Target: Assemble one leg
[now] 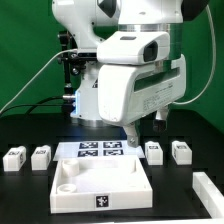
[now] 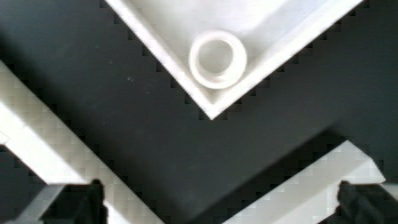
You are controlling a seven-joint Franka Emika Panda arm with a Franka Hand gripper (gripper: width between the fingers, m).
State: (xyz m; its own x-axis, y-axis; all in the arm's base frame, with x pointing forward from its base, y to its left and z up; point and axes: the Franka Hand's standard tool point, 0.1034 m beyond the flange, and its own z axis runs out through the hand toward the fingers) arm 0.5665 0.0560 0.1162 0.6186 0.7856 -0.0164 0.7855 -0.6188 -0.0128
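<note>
Several legs stand on the black table in the exterior view: two at its left (image 1: 14, 158) (image 1: 41, 155) and two at its right (image 1: 154, 151) (image 1: 181, 150), each a small white block with a tag. My gripper (image 1: 130, 136) hangs between them, above the table just off the near right corner of the big white tray-like piece (image 1: 68, 196), apart from every leg. In the wrist view the gripper (image 2: 217, 206) is open and empty, its dark fingertips (image 2: 71, 205) wide apart. A corner of the tray piece with a round socket (image 2: 217, 57) shows there. No leg shows in the wrist view.
The marker board (image 1: 100, 150) lies behind the tray piece under the arm. Another white part (image 1: 210, 191) lies at the exterior view's lower right. A green backdrop and black frame stand behind. White bands (image 2: 45, 135) cross the wrist view; I cannot tell what they are.
</note>
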